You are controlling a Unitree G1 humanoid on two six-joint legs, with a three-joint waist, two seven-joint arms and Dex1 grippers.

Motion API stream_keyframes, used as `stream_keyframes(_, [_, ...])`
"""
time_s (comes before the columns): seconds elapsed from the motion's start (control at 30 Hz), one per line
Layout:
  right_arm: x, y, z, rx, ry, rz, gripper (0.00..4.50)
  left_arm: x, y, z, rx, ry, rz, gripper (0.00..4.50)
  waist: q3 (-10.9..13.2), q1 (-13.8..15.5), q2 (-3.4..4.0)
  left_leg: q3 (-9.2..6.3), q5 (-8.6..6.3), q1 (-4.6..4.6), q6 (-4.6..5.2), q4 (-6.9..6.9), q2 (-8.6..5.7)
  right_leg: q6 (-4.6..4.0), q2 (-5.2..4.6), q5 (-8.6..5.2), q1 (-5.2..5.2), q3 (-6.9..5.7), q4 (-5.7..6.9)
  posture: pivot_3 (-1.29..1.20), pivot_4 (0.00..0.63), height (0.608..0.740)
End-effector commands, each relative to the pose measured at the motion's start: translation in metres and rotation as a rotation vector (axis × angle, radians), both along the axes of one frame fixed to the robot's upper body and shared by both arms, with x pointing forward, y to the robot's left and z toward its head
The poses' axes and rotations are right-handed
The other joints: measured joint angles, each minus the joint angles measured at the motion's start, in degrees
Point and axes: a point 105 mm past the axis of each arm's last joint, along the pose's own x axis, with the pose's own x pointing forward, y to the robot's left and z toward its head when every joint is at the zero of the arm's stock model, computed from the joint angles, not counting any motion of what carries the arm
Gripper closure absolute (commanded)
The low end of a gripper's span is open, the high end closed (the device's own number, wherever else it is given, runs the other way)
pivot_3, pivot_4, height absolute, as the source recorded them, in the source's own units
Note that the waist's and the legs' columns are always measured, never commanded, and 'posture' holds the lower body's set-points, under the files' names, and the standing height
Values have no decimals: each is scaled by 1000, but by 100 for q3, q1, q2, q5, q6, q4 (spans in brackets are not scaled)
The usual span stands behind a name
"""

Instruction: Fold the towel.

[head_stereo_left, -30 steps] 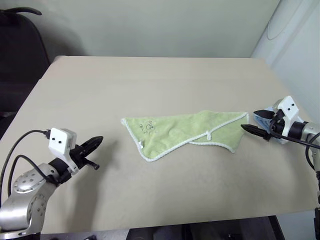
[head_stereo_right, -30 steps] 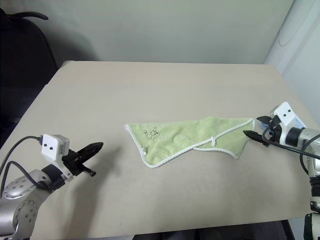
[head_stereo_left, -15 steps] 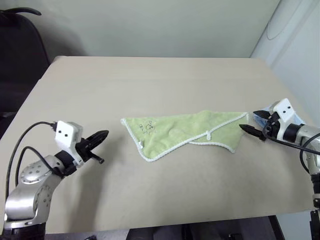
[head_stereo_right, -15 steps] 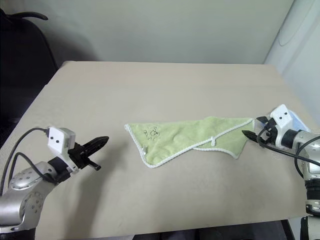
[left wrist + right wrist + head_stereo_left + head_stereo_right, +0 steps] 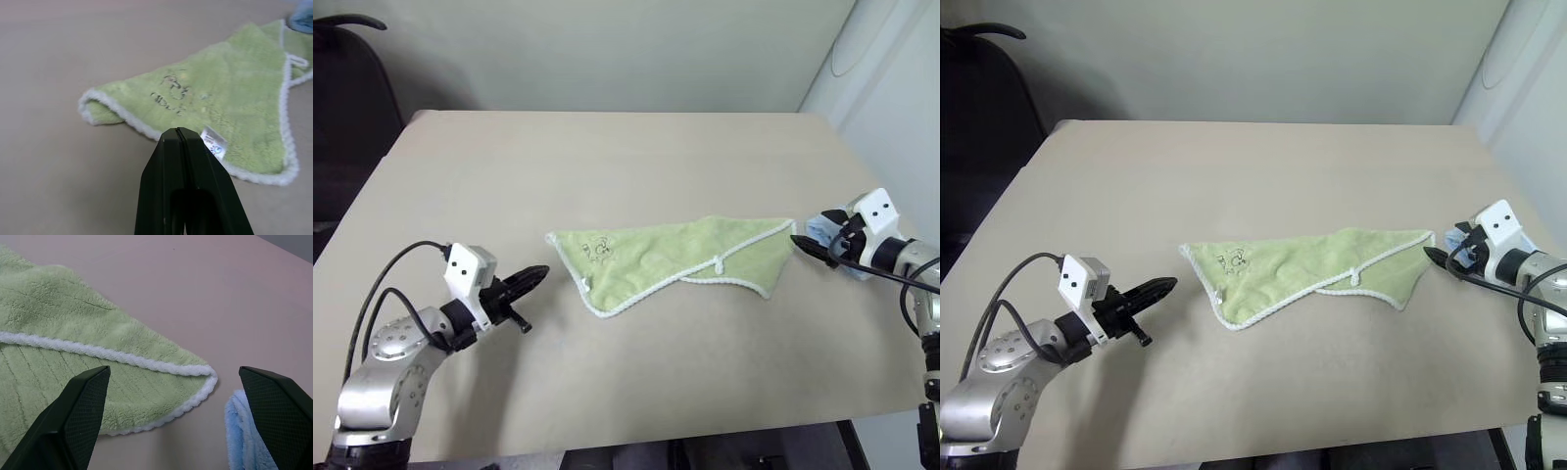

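From the head views, the towel (image 5: 671, 262) is lying loosely bunched mid-worktop (image 5: 607, 166), apart from both arms. The left end effector (image 5: 530, 278) is pointing at its embroidered corner, jaws pressed together and empty. The right end effector (image 5: 1442, 250) is hovering just beside the opposite corner.

In the left wrist view, the shut fingers (image 5: 183, 161) are aiming at the stitched hem.

In the right wrist view, the fingers (image 5: 83, 396) are standing wide, straddling that corner, holding nothing; a blue cloth (image 5: 247, 431) is lying nearby. The towel looks soft, light and limp, so pinching the edged corners seems best.
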Motion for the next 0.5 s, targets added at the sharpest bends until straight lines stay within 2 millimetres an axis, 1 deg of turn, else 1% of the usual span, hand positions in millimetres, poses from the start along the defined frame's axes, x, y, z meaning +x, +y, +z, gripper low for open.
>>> stream_keyframes(0.03, [3, -1, 17, 1, -71, -9, 0, -11, -20, 12, -14, 5, -187, 4123, 0, 0, 0, 0, -2, 0, 1, 2, 1, 0, 0, 0, -1, 4, 1, 0, 150, 740])
stream_keyframes(0.07, [4, 0, 18, 2, -74, -9, 0, -16, -26, 10, 21, 28, -264, 3930, 0, 0, 0, 0, -3, 0, 3, 2, 1, 0, 0, 0, -4, 8, 2, 0, 150, 740])
stream_keyframes(0.13, [5, 1, 18, 3, -76, -9, 0, -20, -33, 3, 120, 55, -365, 3256, 0, 5, 0, -2, -6, 2, 5, 2, 3, 1, 0, 0, -8, 18, 5, 0, 150, 740])
stream_keyframes(0.23, [6, 2, 18, 5, -80, -9, 0, -16, -37, -6, 284, 59, -485, 2241, -1, 11, 2, -11, -9, 4, 10, 3, 2, 1, 0, 0, -12, 27, 6, 0, 150, 740])
stream_keyframes(0.33, [6, 4, 18, 9, -88, -9, 0, -11, -43, -14, 405, 66, -612, 1290, -1, 6, 2, -20, -12, 4, 16, 5, 5, 2, -1, 0, -16, 31, 7, 0, 150, 740])
stream_keyframes(0.5, [2, 5, 18, 17, -95, -16, 0, -2, -59, -32, 526, 65, -782, 1290, -2, -15, 4, -23, -19, -4, 27, 4, 15, 8, -10, -3, -23, 38, 2, 0, 150, 740])
